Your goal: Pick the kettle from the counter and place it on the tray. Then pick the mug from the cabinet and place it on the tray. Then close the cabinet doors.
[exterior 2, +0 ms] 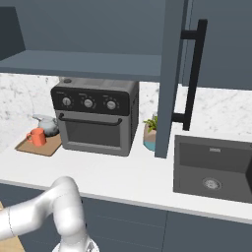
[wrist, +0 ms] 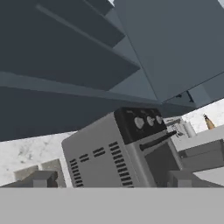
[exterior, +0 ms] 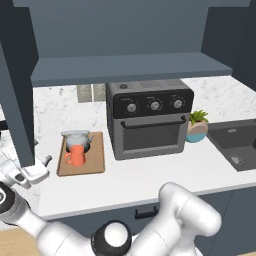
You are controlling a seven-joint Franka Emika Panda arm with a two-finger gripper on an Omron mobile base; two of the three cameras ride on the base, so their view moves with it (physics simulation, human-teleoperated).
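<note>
Left base view finds our arm swung low past the left end of the counter [exterior: 145, 175], with the gripper [exterior: 30, 175] just beside the lower edge of the open left cabinet door [exterior: 17, 115]. Its claw is spread; in the hand view two finger tips [wrist: 41, 179] stand well apart at the bottom edge.

Our landmark is the grey toaster oven [exterior: 148, 120] at the middle of the counter. Left of the oven lies the tray [exterior: 95, 162], carrying both the kettle [exterior: 76, 138] at the back and the orange mug [exterior: 76, 156] in front of it, the two touching or nearly so. Right of the oven stands a teal-and-tan plant pot [exterior: 197, 127], and beyond that a dark sink [exterior: 235, 145]. Above the oven the cabinet [exterior: 130, 30] is open, its shelf [exterior: 130, 67] in plain sight.

From the right base view, the right cabinet door [exterior 2: 170, 74] hangs open right of the oven, its black bar handle [exterior 2: 194, 74] facing away from the oven.
</note>
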